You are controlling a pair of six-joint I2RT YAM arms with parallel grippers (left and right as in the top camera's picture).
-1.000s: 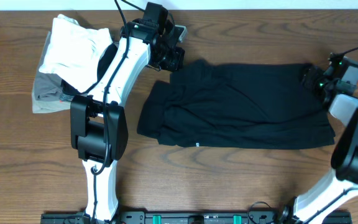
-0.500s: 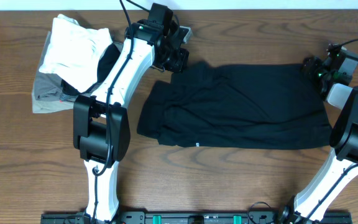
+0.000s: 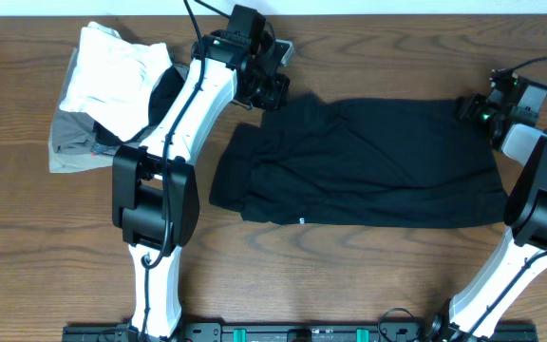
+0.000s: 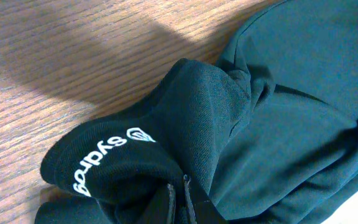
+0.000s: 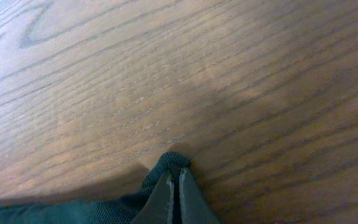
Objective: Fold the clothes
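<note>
The right end effector's position is what has changed. Over the last second the right arm has come down and closed on the far-right corner of the black shirt (image 3: 368, 161), while the left arm has barely shifted. On the bunched far-left corner the left end effector (image 4: 179, 186) is closed narrow, with white lettering (image 4: 104, 155) curling over the fold beside its tips. The right end effector (image 5: 174, 182) is pinched on a small peak of the far-right corner. The shirt lies spread across the middle of the worktop, its hem mark (image 3: 302, 221) at the near edge. Both grips are now closed, so I judge that carrying the far edge over is due. The white garment (image 3: 112, 71) and grey garment (image 3: 69, 152) sit piled together at the left.
</note>
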